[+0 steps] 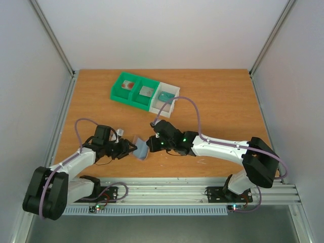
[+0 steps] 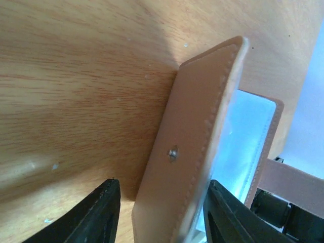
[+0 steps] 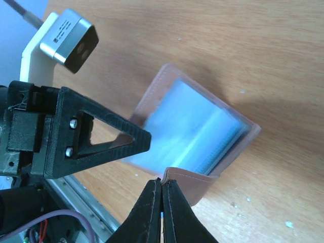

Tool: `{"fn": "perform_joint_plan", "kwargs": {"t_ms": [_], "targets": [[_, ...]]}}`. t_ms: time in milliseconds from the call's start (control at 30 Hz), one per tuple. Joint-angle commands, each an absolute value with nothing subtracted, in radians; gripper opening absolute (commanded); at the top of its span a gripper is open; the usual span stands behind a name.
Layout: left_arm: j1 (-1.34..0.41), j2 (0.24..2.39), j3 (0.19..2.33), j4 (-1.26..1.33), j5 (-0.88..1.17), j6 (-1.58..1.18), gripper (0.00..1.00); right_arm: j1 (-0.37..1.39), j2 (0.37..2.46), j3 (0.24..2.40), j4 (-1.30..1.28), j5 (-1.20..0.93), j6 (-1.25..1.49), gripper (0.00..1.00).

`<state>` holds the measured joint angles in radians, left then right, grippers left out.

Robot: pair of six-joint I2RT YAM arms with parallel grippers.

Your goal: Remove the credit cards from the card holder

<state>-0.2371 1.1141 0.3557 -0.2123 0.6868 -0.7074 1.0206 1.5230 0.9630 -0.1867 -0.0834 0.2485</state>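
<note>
The card holder (image 1: 141,150) is held up, partly open, between my two grippers. In the left wrist view its cover (image 2: 197,147) stands on edge between the spread jaws of my left gripper (image 2: 163,182), with a gap on the left side. My right gripper (image 3: 162,180) is shut on the edge of the other cover flap (image 3: 195,181). Clear bluish sleeves (image 3: 190,129) show inside; I see no card in them. A white card with a red-pink patch (image 1: 129,85) and a grey card (image 1: 147,91) lie in the tray.
The green-and-white three-compartment tray (image 1: 117,94) stands at the back of the table; its white compartment holds a teal-marked item (image 1: 165,96). My left gripper's finger (image 3: 101,136) and wrist camera (image 3: 68,35) crowd the right wrist view. A metal rail (image 1: 172,191) runs along the near edge.
</note>
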Motion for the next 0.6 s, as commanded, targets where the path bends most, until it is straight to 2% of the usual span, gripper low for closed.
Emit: {"fn": "perform_joint_plan", "kwargs": {"t_ms": [0, 167, 200, 267, 500, 567], "targets": [[-0.253, 1.151, 0.373, -0.177, 0.668, -0.66, 0.39, 0.99, 1.478, 0.931, -0.2, -0.073, 0.232, 0.01], [-0.266, 1.159, 0.384, -0.184, 0.653, -0.649, 0.12, 0.947, 1.458, 0.888, -0.237, -0.055, 0.218, 0.01], [-0.27, 1.162, 0.386, -0.183, 0.656, -0.646, 0.03, 0.934, 1.457, 0.88, -0.246, -0.053, 0.218, 0.01], [-0.277, 1.17, 0.386, -0.179, 0.659, -0.647, 0.0, 0.914, 1.455, 0.87, -0.273, -0.046, 0.226, 0.04], [-0.305, 1.179, 0.373, -0.138, 0.661, -0.688, 0.0, 0.904, 1.457, 0.992, -0.536, -0.061, 0.273, 0.33], [-0.309, 1.172, 0.36, -0.11, 0.665, -0.711, 0.0, 0.915, 1.458, 1.017, -0.565, -0.077, 0.283, 0.38]]}}
